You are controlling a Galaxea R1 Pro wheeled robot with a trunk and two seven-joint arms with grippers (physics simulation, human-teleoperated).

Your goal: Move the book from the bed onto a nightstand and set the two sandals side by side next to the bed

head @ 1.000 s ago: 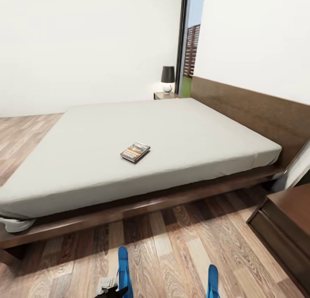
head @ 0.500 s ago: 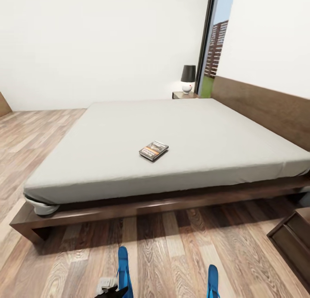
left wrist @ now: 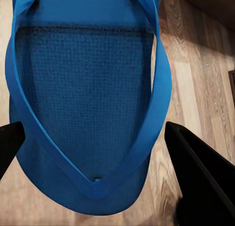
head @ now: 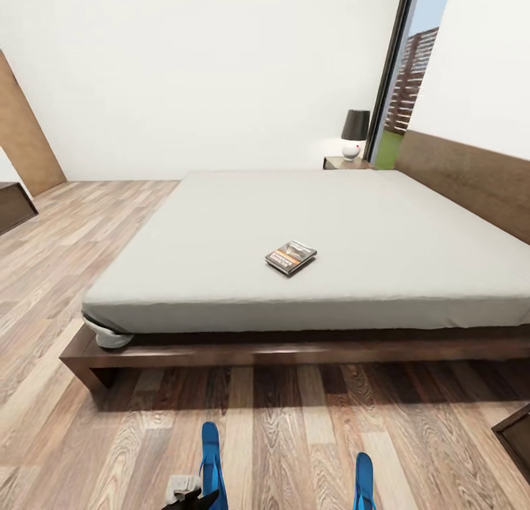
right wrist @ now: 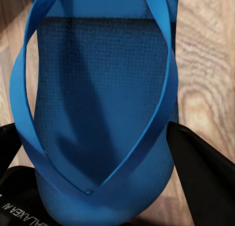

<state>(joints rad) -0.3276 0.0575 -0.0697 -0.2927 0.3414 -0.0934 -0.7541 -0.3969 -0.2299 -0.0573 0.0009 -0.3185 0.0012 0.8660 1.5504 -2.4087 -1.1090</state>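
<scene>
The book (head: 291,257) lies flat on the pale grey mattress of the bed (head: 412,230), near its front side. A nightstand (head: 346,162) stands at the bed's far corner by the window. Two blue sandals poke up at the lower edge of the head view, over the plank floor in front of the bed. My left gripper (left wrist: 95,152) is shut on the left sandal (head: 211,458), whose sole (left wrist: 83,89) sits between the black fingers (left wrist: 196,172). My right gripper (right wrist: 98,152) is shut on the right sandal (head: 364,480), and that sandal's blue sole (right wrist: 103,89) is seen close up.
A black-shaded lamp (head: 355,131) stands on the far nightstand. The corner of a dark wooden cabinet (head: 519,436) juts in at the lower right. At the far left are a low dark piece of furniture (head: 11,204) and a brown panel (head: 26,127). Plank floor (head: 294,422) runs along the bed's front.
The head view has swung left, so the bed, book and lamp sit further right in the picture and the right-hand cabinet has nearly left it. Both sandals stay held in the same place.
</scene>
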